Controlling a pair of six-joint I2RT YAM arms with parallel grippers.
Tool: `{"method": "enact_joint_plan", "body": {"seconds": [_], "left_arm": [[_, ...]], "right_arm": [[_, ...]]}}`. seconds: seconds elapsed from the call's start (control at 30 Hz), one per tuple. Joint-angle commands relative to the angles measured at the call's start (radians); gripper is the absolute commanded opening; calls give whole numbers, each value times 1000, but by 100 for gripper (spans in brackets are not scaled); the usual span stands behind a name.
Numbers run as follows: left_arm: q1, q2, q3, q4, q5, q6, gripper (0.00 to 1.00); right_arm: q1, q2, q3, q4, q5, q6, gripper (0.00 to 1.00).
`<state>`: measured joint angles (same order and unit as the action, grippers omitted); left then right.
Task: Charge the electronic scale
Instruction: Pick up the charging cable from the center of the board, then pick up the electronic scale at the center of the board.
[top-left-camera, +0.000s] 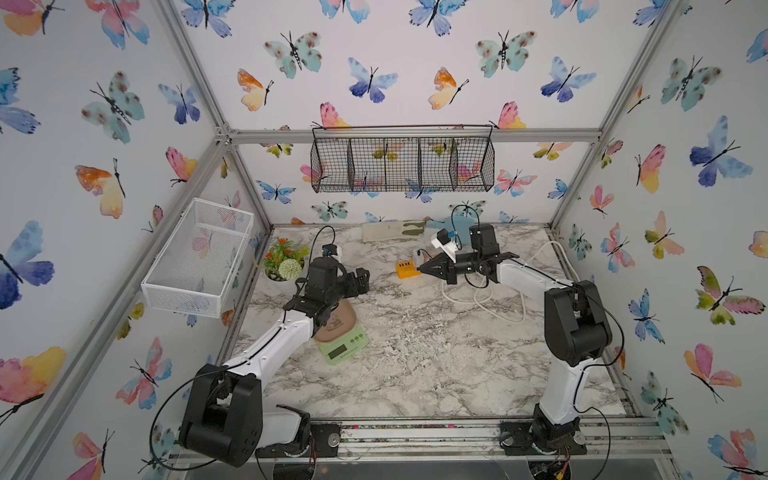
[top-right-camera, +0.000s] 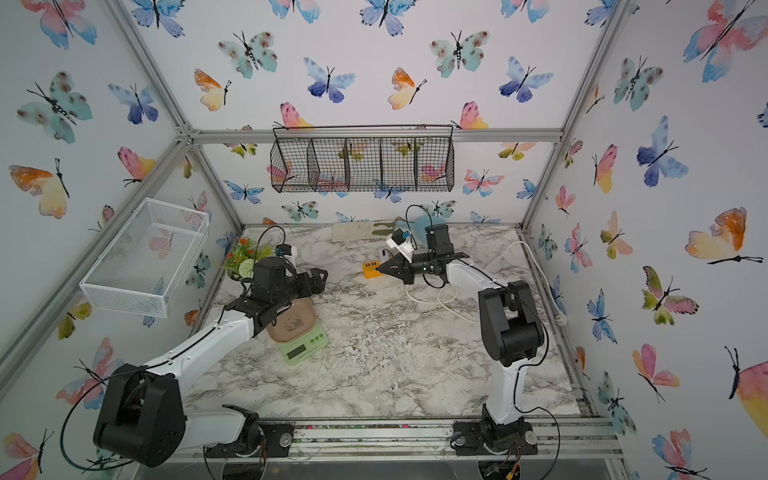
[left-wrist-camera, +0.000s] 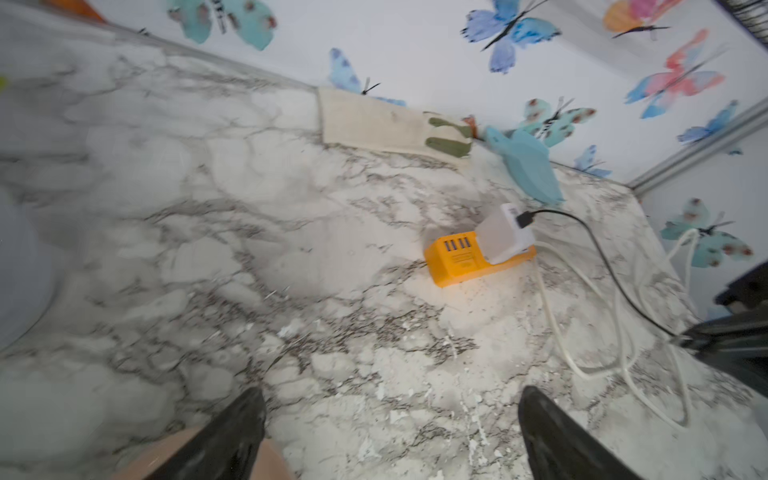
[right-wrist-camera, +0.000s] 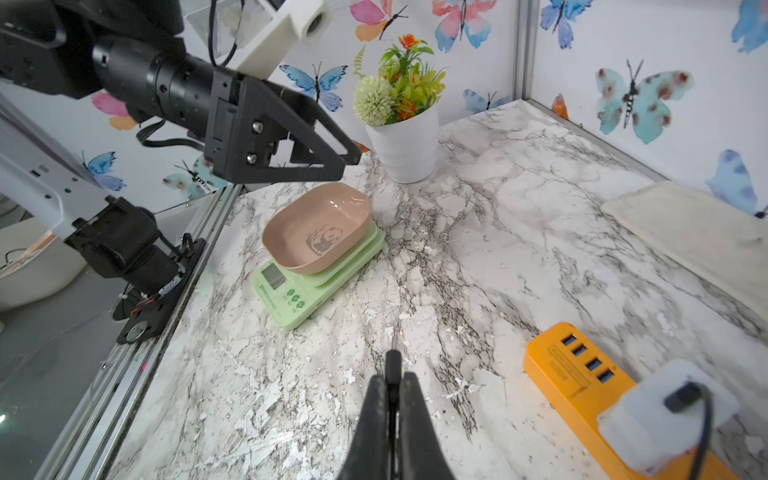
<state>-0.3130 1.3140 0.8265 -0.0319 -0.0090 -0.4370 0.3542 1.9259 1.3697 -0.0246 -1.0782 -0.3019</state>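
Right wrist view: the small pale-green electronic scale (right-wrist-camera: 291, 291), topped by a rounded-square pinkish-tan platter (right-wrist-camera: 320, 228) with a panda drawing, is sitting flat on the white marbled surface (right-wrist-camera: 478, 249). It is lying near the left edge, about midway between front and back.

The left gripper (left-wrist-camera: 390, 399) is hanging in the air above and just behind the platter, clear of it. Its jaws are standing wide apart with nothing between them.

The right gripper (right-wrist-camera: 394, 380) is pressing its jaws together on the plug of a thin black cable (right-wrist-camera: 393, 361). The plug's metal tip is pointing towards the scale, well apart from it.

In the left wrist view the cable is leading to a white block adapter (left-wrist-camera: 505, 237). The adapter is sitting plugged into a rectangular orange plastic power strip (left-wrist-camera: 461, 266), which is lying towards the back edge, just beside the right gripper.

A white pot of artificial flowers (top-left-camera: 284, 266) is standing in the back left corner.
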Motion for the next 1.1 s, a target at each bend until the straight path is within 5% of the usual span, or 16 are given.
{"method": "enact_joint_plan", "body": {"seconds": [0.0,0.7,0.87,1.07], "left_arm": [[15,-32,-22,-190,-176,-96,95],[61,-216,-213,-344,-338,-310,100],[97,-214,-263,-295,-236,-308,86],[106,-207,-293,-238,-169,-305,52]], "right_arm": [[-3,-24,-18,55,86,182,2],[-2,-33,-79,86,120,335,2],[-1,-39,-90,90,119,342,2],[-1,-49,-103,87,116,345,2]]}}
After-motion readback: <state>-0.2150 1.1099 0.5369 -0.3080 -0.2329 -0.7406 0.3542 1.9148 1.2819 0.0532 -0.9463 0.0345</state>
